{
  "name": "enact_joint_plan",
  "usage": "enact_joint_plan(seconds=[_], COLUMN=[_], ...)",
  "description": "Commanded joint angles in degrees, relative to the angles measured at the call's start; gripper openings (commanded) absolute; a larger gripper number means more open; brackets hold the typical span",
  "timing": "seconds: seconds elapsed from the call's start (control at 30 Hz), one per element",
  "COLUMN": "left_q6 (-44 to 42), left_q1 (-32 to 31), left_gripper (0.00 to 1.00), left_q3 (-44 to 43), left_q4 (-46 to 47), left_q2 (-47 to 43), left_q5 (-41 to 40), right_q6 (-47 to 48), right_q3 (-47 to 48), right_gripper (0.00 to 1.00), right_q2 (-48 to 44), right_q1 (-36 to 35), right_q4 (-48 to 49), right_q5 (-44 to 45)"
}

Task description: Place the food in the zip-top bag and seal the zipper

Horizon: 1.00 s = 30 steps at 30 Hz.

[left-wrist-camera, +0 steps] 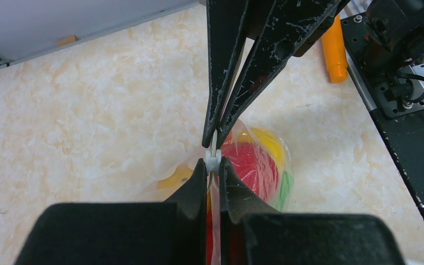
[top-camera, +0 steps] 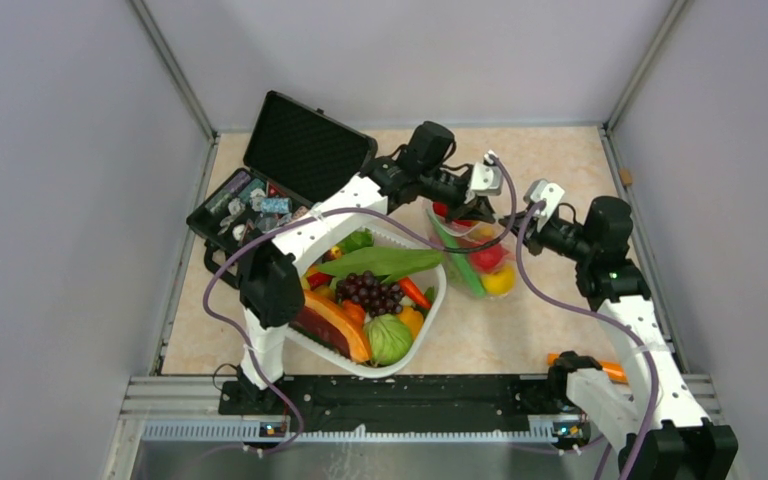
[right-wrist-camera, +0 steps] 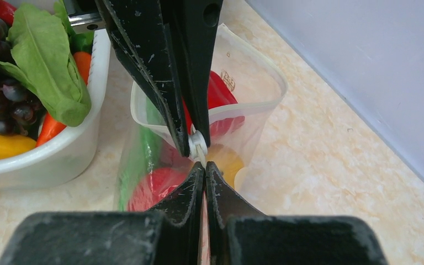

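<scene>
Bagging food (top-camera: 488,258) in zip-top bag (right-wrist-camera: 254,127): seeming done | pinching zipper (right-wrist-camera: 199,148) mid-frame, left claw (left-wrist-camera: 214,163) and right claw (right-wrist-camera: 205,165) both clamped | sealing unfinished, mouth gaping upper-centre

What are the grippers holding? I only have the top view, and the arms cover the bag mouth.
Observer: Both are shut on the zipper. The left gripper and right gripper pinch it tip to tip.
Operator: Sealed?
Observer: No. In the right wrist view the bag mouth stands open in a loop beyond the left gripper.
Operator: Anything caught in the strip?
Observer: Nothing I can see. A small white piece sits on the strip between the two sets of tips, and the food lies lower in the bag.
</scene>
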State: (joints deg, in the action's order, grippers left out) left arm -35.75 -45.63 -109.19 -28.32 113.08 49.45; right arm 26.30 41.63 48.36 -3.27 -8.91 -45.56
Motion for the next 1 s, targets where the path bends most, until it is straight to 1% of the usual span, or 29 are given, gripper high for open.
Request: enact_joint_plan(seconds=[0.0, 0.23, 0.33, 0.37, 0.43, 0.47, 0.5, 0.57, 0.6, 0.63, 0.8, 0.83, 0.9, 0.93, 0.97], left_q6=[0.8, 1.3, 3.5, 4.6, 5.5, 5.5, 5.5, 5.0, 4.7, 4.3, 3.2, 3.2, 3.0, 2.9, 2.8], left_q1=[2.2, 3.2, 3.1, 3.0, 2.4, 2.1, 1.8, 1.1, 0.7, 0.4, -0.9, -1.2, -1.5, -1.7, -1.8], left_gripper=[0.00, 0.00, 0.00, 0.00, 0.00, 0.00, 0.00, 0.00, 0.00, 0.00, 0.00, 0.00, 0.00, 0.00, 0.00], left_q3=[1.3, 2.6, 2.6, 2.7, 2.1, 1.8, 1.4, 0.2, -0.4, -0.9, -1.9, -1.9, -1.9, -2.0, -2.2], left_q4=[-0.9, 0.0, 2.2, 3.2, 4.5, 4.6, 4.4, 3.4, 2.7, 1.9, 0.0, -0.2, -0.3, -0.4, -0.6], left_q2=[-3.0, -3.9, -4.1, -4.2, -4.3, -4.3, -4.3, -3.9, -3.6, -3.4, -2.9, -2.9, -2.9, -2.8, -2.7], left_q5=[-0.3, -0.2, 2.4, 3.6, 4.7, 4.8, 4.9, 4.9, 5.0, 5.0, 4.5, 4.4, 4.3, 4.1, 4.0], right_q6=[-0.4, -0.2, -0.9, -1.3, -0.8, -0.3, 0.5, 1.2, 1.3, 1.2, 0.8, 0.8, 1.4, 1.6, 1.8], right_q3=[-0.4, -0.4, -0.5, -0.5, -0.6, -0.4, -0.5, -0.5, -0.6, -0.7, -1.3, -1.3, -0.9, -0.8, -0.8], right_gripper=[0.00, 0.00, 0.00, 0.06, 0.26, 0.34, 0.39, 0.42, 0.48, 0.49, 0.49, 0.48, 0.42, 0.37, 0.29], right_q2=[-1.7, -2.1, -1.8, -1.7, -1.5, -1.4, -1.3, -1.3, -1.4, -1.4, -2.3, -2.4, -2.2, -2.2, -2.1], right_q1=[0.1, 0.1, 0.0, 0.1, 0.1, 0.1, 0.1, 0.0, 0.1, 0.0, 0.1, 0.1, 0.1, 0.1, 0.0], right_q4=[3.3, 3.1, 3.8, 3.8, 2.9, 2.1, 1.5, 0.6, 0.7, 1.1, 2.8, 2.7, 1.7, 1.2, 1.0], right_q5=[1.0, 1.1, 0.3, -0.3, -3.0, -3.5, -3.6, -2.7, -2.1, -1.8, -1.7, -1.9, -2.8, -2.9, -3.1])
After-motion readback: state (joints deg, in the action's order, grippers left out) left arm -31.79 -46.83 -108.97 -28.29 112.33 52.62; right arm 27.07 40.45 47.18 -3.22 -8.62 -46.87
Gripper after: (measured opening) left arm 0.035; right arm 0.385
